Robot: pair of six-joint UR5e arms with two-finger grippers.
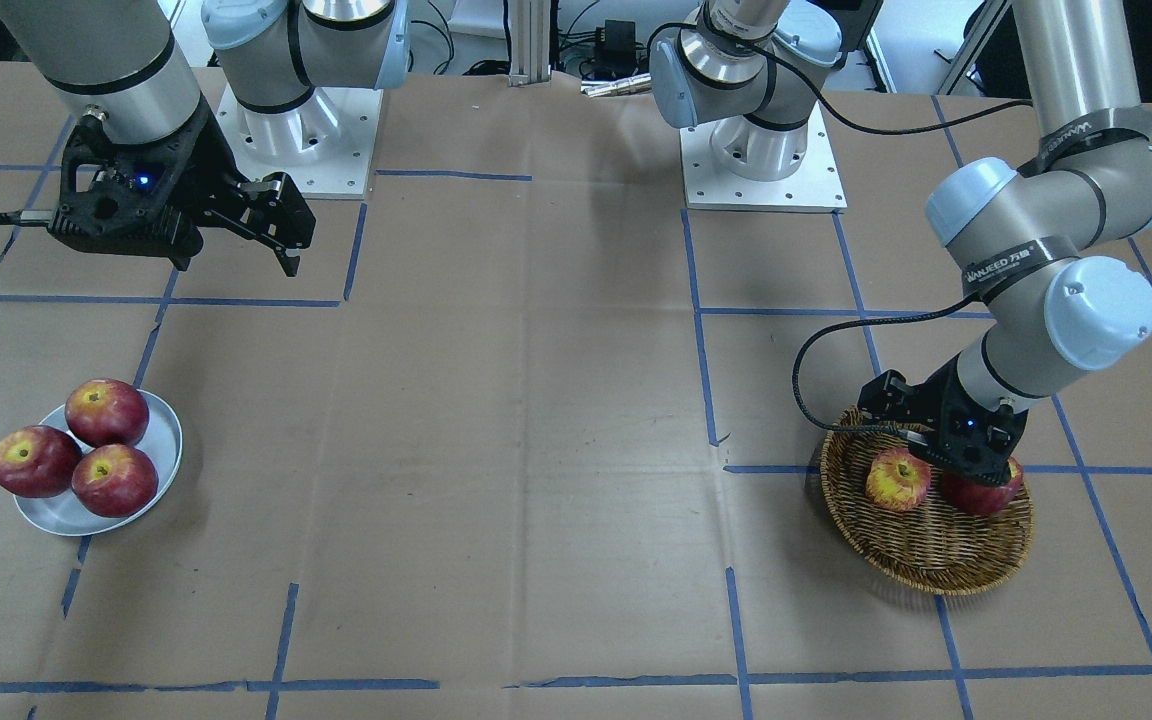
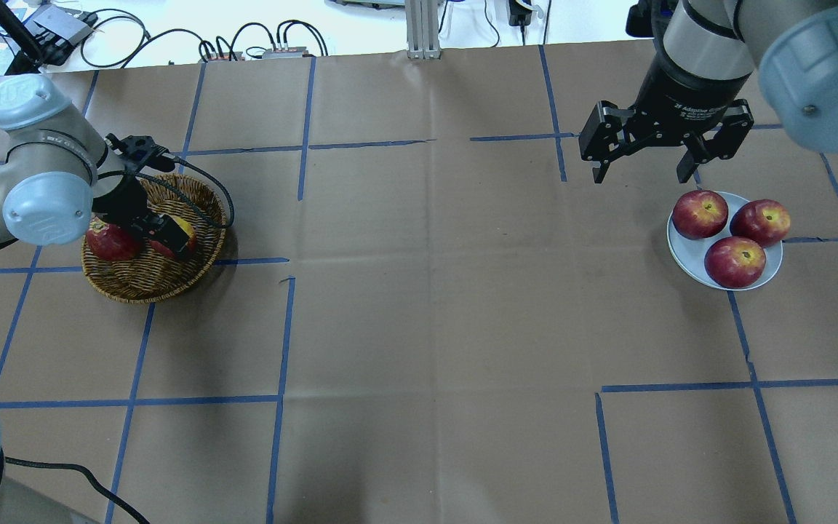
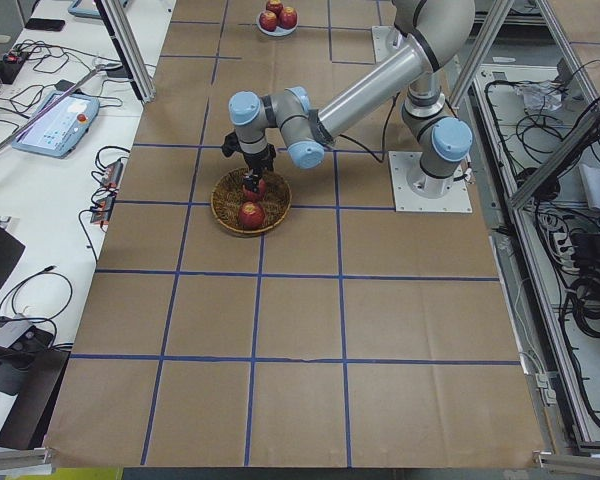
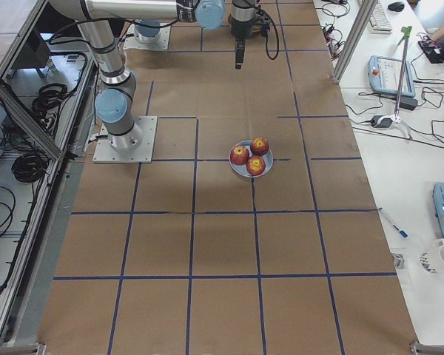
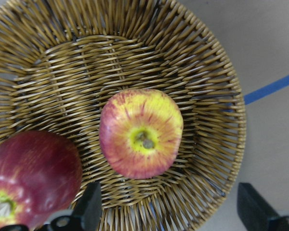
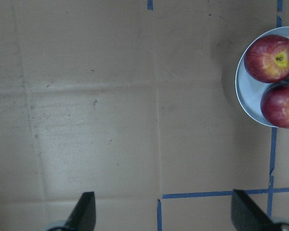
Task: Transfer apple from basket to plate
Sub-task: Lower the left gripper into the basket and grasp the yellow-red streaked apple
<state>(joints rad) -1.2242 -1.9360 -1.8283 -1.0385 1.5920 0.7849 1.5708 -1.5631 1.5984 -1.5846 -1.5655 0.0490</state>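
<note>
We find the yellow, red-streaked apple point(image 5: 141, 133) lying near the middle of the round brown wicker basket point(image 5: 135, 48), a dark red apple point(image 5: 31, 178) just beside it. The left gripper point(image 5: 173, 214) hangs released above; we advise centring it before descending. The right gripper point(image 2: 641, 175), well apart, is released too

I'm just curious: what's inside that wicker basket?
The basket holds two things: a yellowish apple and a dark red apple. The weave directly beneath them is covered from view.
</note>
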